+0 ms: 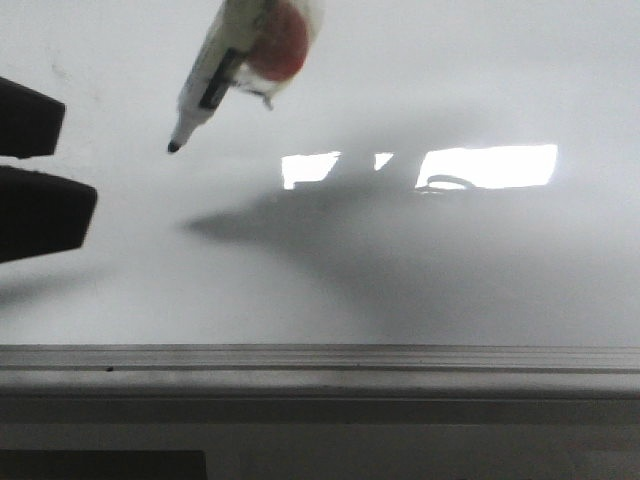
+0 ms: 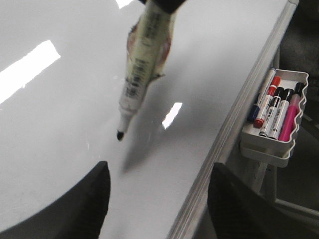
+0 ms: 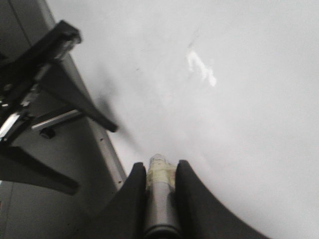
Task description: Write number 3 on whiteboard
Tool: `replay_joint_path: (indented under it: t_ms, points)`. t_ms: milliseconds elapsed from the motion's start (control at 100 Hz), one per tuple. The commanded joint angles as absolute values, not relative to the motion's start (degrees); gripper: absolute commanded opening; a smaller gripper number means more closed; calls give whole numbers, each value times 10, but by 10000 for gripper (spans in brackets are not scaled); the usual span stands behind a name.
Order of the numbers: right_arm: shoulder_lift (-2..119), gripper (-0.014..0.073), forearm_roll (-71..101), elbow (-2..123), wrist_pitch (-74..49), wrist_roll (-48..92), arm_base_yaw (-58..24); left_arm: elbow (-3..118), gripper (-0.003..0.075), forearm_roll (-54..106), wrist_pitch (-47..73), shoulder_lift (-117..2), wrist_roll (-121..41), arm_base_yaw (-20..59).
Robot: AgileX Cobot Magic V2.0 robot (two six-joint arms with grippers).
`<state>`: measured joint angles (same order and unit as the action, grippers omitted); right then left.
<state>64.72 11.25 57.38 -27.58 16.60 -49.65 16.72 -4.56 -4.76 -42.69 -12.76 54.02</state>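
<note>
The whiteboard (image 1: pixel 420 280) lies flat, glossy white, with bright light reflections. No number 3 is in view on it. A white marker (image 1: pixel 215 75) with taped padding slants down from the top, its dark tip (image 1: pixel 173 147) hovering above the board, apart from its shadow. My right gripper (image 3: pixel 160 165) is shut on the marker's barrel (image 3: pixel 160 199). My left gripper (image 1: pixel 78 160) stands open at the left, holding nothing. In the left wrist view it (image 2: pixel 160 169) straddles the board's edge, with the marker (image 2: pixel 144 64) and its tip (image 2: pixel 120 135) ahead of the fingers.
A grey metal rail (image 1: pixel 320 358) runs along the board's near edge (image 2: pixel 234 129). A white tray (image 2: pixel 294 139) holding several spare markers hangs off that rail. Black pointed shapes (image 3: pixel 75 99) stand over the rail in the right wrist view.
</note>
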Motion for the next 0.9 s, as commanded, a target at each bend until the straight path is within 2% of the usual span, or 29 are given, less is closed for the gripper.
replay_joint_path:
  t_ms: [0, 500, 640, 790, 890]
  points:
    - [640, -64, 114, 610, -256, 163, -470, 184, 386, -35, -77, -410, -127, 540]
    - [690, -64, 95, 641, -269, 163, -411, 184, 386, -25, -77, -409, -127, 540]
    - [676, -64, 87, 641, -316, 163, -395, 184, 386, -25, -77, -409, -127, 540]
    - [673, -64, 102, 634, -376, 151, -398, 184, 386, -25, -77, -409, -127, 540]
    - [688, -64, 108, 617, -357, 151, -414, 184, 386, -25, -77, -409, -127, 540]
